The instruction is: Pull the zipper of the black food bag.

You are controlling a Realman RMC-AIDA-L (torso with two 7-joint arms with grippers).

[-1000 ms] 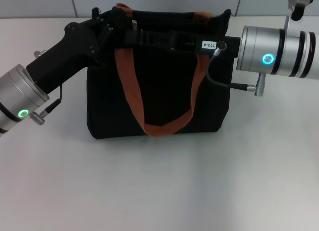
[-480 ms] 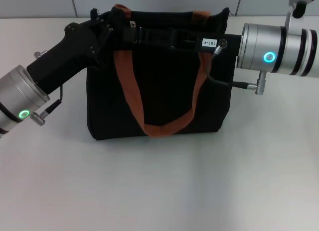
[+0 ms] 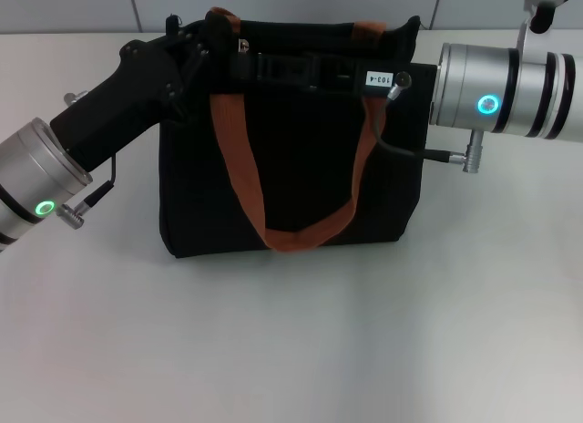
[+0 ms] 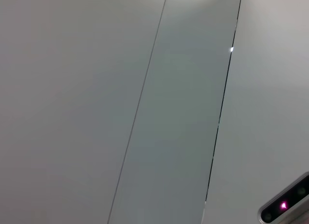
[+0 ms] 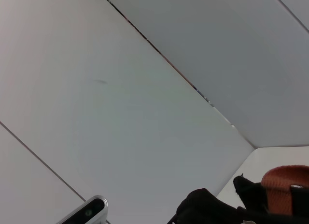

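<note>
**2 grippers meet at the top of the black bag**

The left gripper (image 3: 205, 49) comes in from 9 o'clock and reaches up to the top left corner of the black food bag (image 3: 291, 168). Its black body covers that corner. I cannot tell if its fingers are open or closed, or if they hold anything.

The bag stands upright on the white table (image 3: 291, 350), near the 12 o'clock side of the head view. An orange-brown strap (image 3: 291, 232) hangs down its front in a big loop. A second strap (image 3: 369, 28) peeks over the top edge.

A small silver bit shows on the bag's top edge near the left corner. That is the zipper (image 3: 244, 46), just beside the left gripper.

The right gripper (image 3: 273, 69) comes in from 3 o'clock and lies flat along the top of the bag, reaching toward the zipper. I cannot tell how its fingers stand either. A white label (image 3: 379, 79) sits on it.
</note>
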